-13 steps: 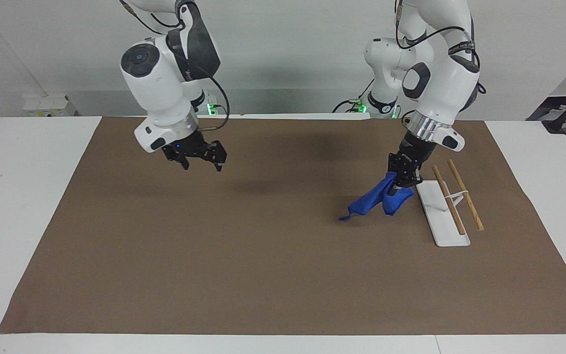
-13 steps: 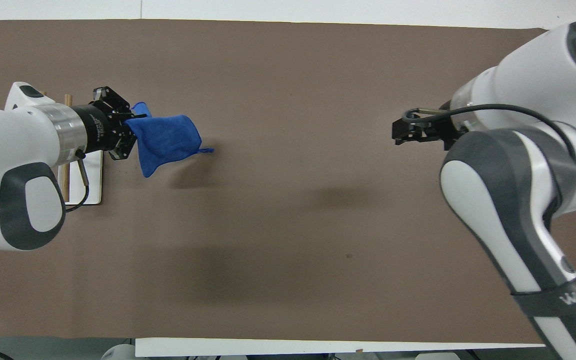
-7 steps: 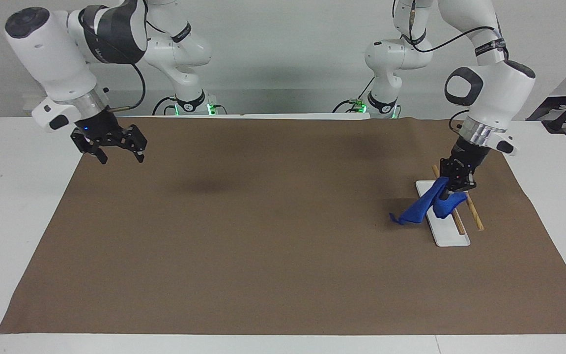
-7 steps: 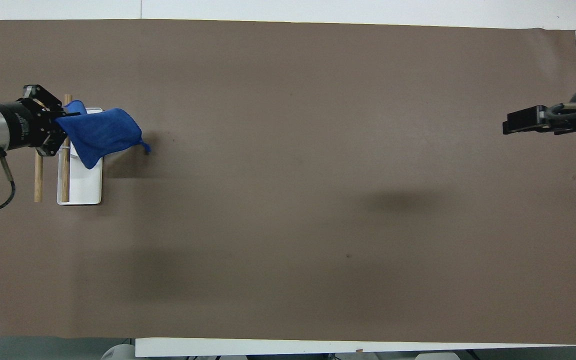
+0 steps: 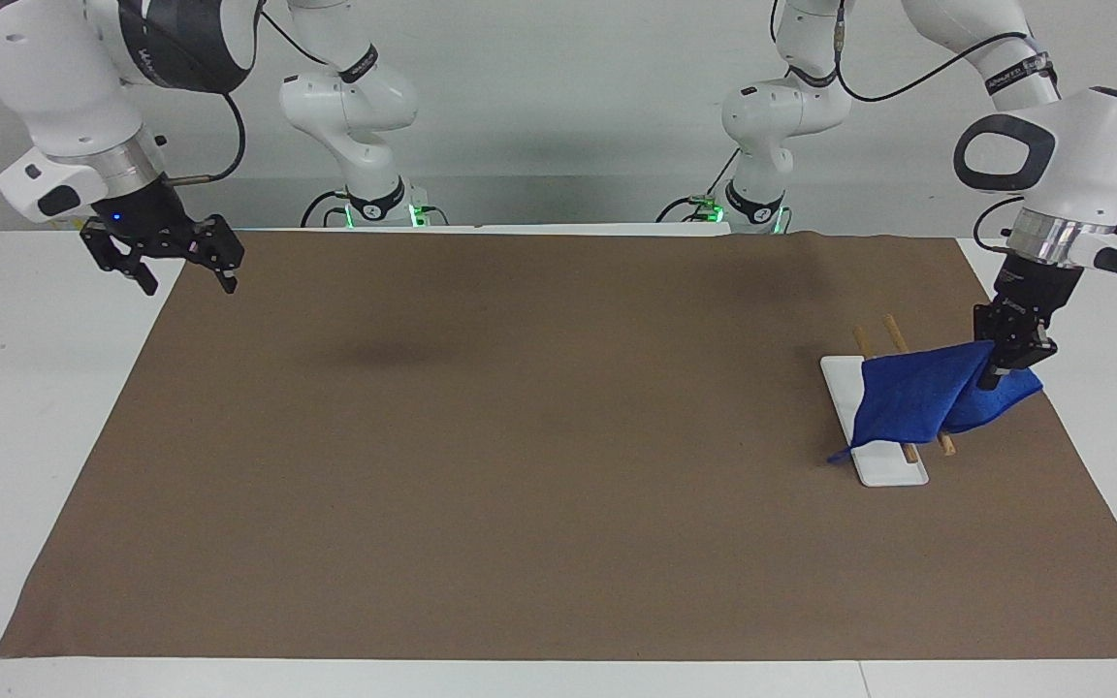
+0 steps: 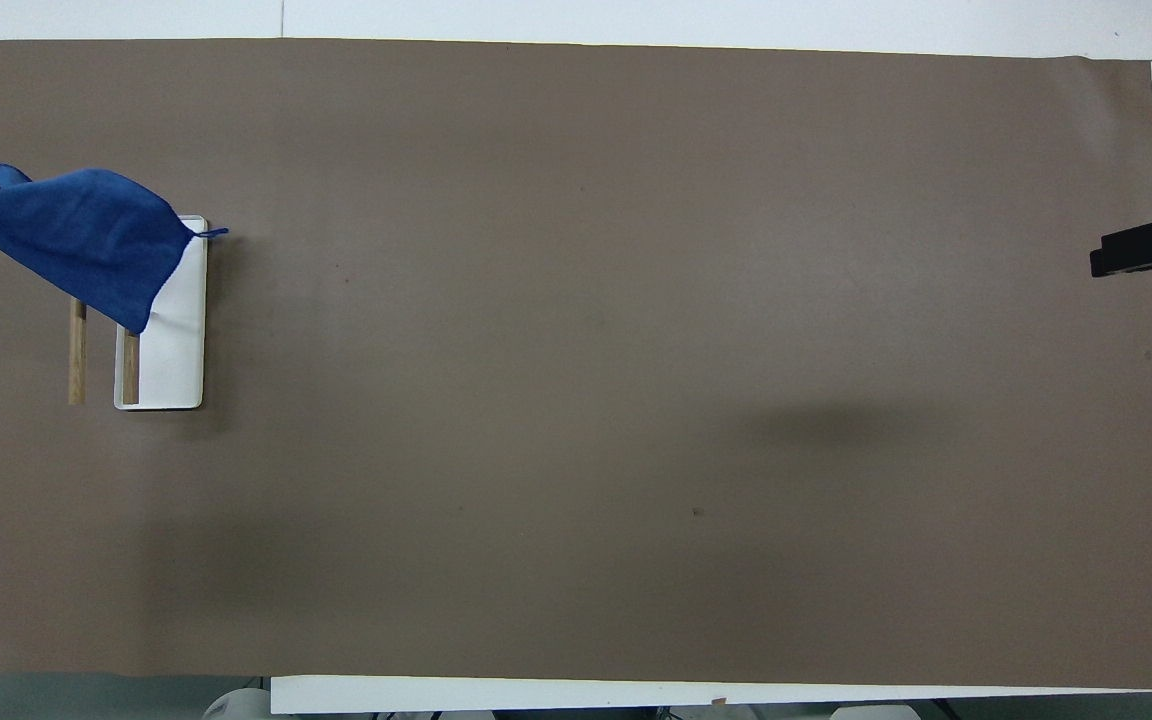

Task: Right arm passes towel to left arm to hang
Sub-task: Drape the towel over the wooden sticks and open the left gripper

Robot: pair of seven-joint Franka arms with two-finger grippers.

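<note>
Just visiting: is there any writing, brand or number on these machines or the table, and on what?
White lettering on the dark band of the right arm: too blurred to read.
White lettering on the black strap of the left arm: too small to read.
No writing shows on the towel.

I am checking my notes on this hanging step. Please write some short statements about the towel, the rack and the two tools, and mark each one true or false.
1. The left tool is shut on the blue towel. True.
2. The towel lies flat on the brown mat. False: it is held up and spreads over the rack.
3. The right tool is open and holds nothing. True.
4. The right tool hangs over the rack. False: it is at the right arm's end of the table.
5. The rack has a white base and wooden rods. True.
</note>
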